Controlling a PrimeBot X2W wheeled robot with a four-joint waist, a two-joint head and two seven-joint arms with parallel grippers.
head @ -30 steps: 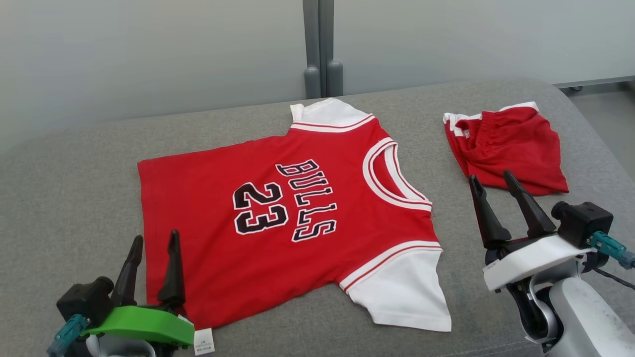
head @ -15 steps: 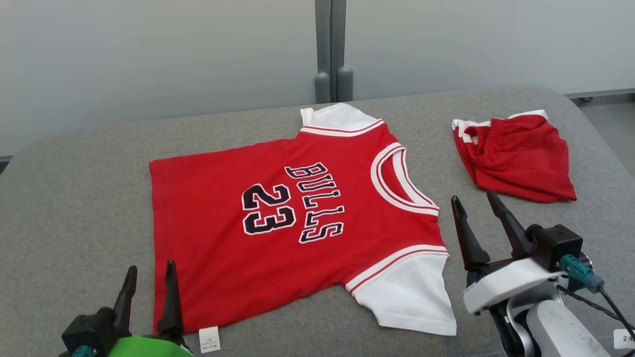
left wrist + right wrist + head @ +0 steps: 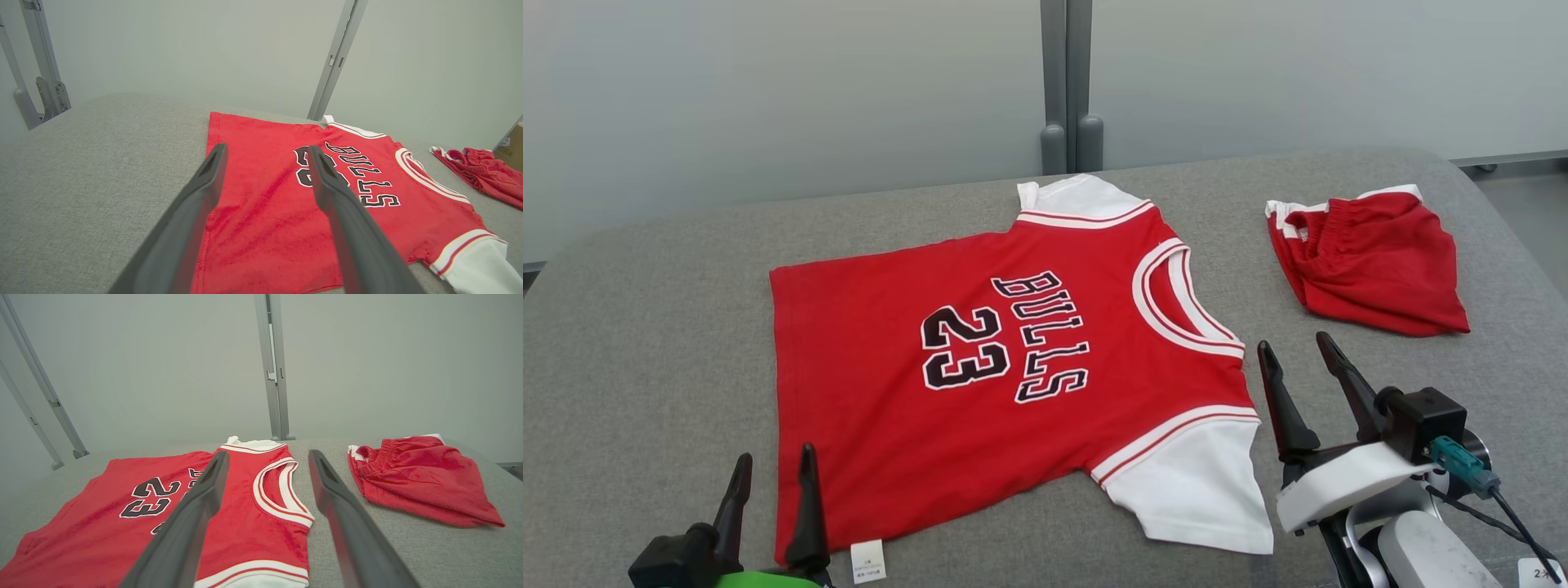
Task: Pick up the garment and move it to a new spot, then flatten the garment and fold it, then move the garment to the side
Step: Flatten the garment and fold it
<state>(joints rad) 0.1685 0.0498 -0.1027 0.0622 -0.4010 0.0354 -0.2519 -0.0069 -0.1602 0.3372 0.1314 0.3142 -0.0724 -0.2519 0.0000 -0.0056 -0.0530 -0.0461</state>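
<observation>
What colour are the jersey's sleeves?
White, with red-and-white striped trim where they meet the red jersey body; clearest in the head view.

There is one red shirt and one pair of red shorts, so two pieces of clothing. The shirt has two white sleeves and one little white tag. There is one gray table. There are two grippers, the left gripper and the right gripper. Each has two dark fingers, so four in all. Two gray posts stand at the back.

The print on the jersey label is unreadably small.
</observation>
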